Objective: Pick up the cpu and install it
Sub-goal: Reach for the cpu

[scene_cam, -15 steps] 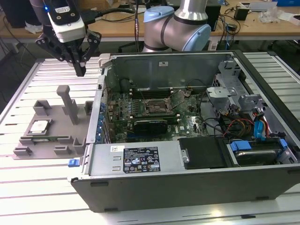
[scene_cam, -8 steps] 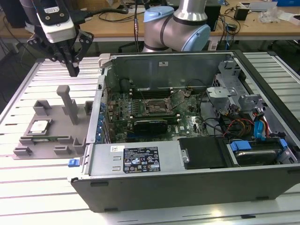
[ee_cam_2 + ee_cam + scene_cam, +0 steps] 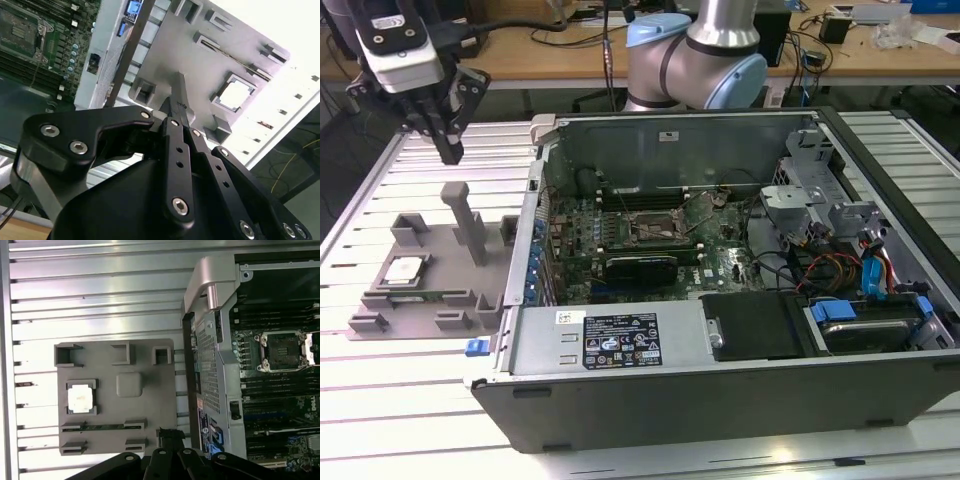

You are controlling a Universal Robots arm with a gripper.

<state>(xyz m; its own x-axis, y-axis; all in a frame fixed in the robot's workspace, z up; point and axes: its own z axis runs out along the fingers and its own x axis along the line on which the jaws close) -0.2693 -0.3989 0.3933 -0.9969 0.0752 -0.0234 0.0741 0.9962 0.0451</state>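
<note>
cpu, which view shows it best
The first wrist view: it looks straight down on the cpu, its whole square top visible in the tray. The exterior view shows the cpu at a slant; the second wrist view shows it tilted, washed out by glare.

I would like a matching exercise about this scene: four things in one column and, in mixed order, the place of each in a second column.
Things:
1 cpu
2 pincer
3 motherboard socket
4 memory stick

Places:
A inside the open computer case
B in the air near the grey tray, holding nothing
C in a square recess of the grey tray
D in a long slot of the grey tray

Pairs: 1-C; 2-B; 3-A; 4-D
</note>
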